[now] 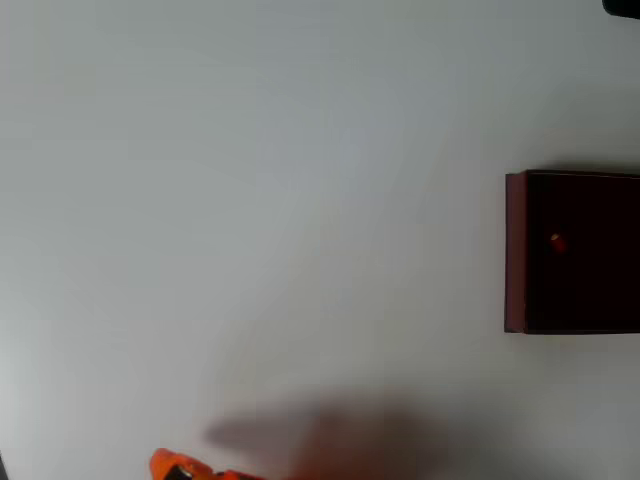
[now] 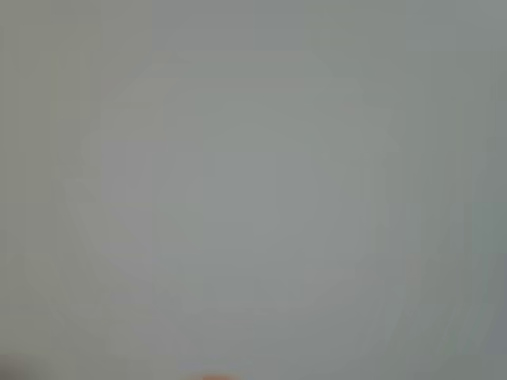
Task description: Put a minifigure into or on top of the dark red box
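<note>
In the overhead view the dark red box (image 1: 515,250) stands at the right edge, cut off by the frame, with maroon walls and a near-black inside. The minifigure (image 1: 556,242), a tiny bright red speck, lies inside the box on its dark floor. A small part of my orange gripper (image 1: 172,466) pokes in at the bottom edge, far to the left of the box. Its fingers are cut off, so their state is hidden. A blurred shadow lies on the table just right of it. The wrist view is a blurred pale grey surface with a faint orange trace (image 2: 210,378) at the bottom edge.
The white table (image 1: 280,200) spreads wide between the gripper and the box. A small dark object (image 1: 622,6) sits in the top right corner of the overhead view.
</note>
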